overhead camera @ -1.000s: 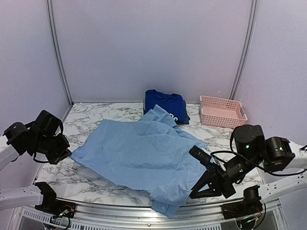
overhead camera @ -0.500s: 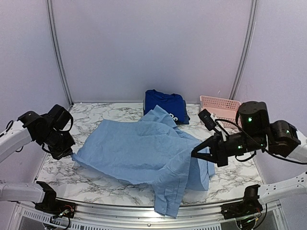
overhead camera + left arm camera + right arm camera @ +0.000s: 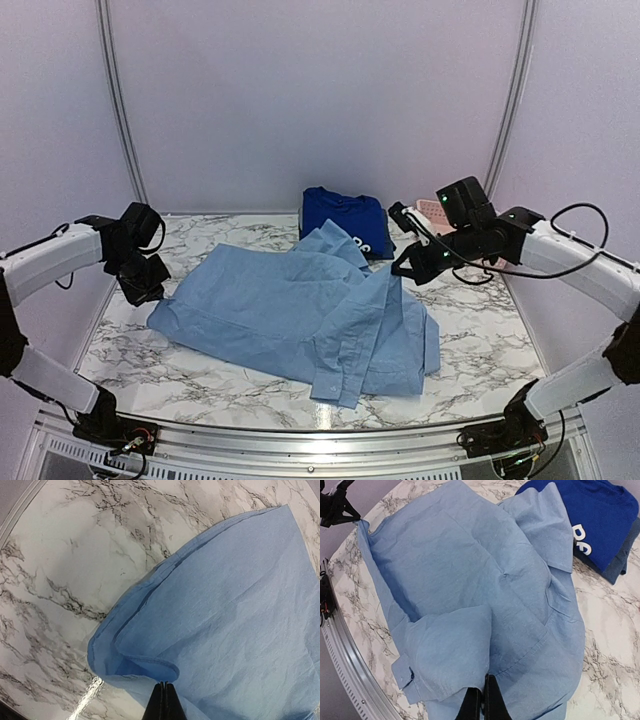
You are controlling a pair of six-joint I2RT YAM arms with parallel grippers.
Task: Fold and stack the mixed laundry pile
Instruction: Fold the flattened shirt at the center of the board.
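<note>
Bare table in front; shirt, folded stack, probably basket crowd behind.

light-blue collared shirt: plain, seen under both jaws. Royal-blue T-shirt, white lettering, is seen beyond the right jaws, over a faded denim piece. Table is marbled white, grey-black veins. left gripper and right gripper are finished black.

Marble-pattern table, plain lilac walls, metal corner poles.

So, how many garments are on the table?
3: light-blue shirt spread in the middle, royal-blue T-shirt folded at the back, a darker piece under it. More may be hidden.
</note>
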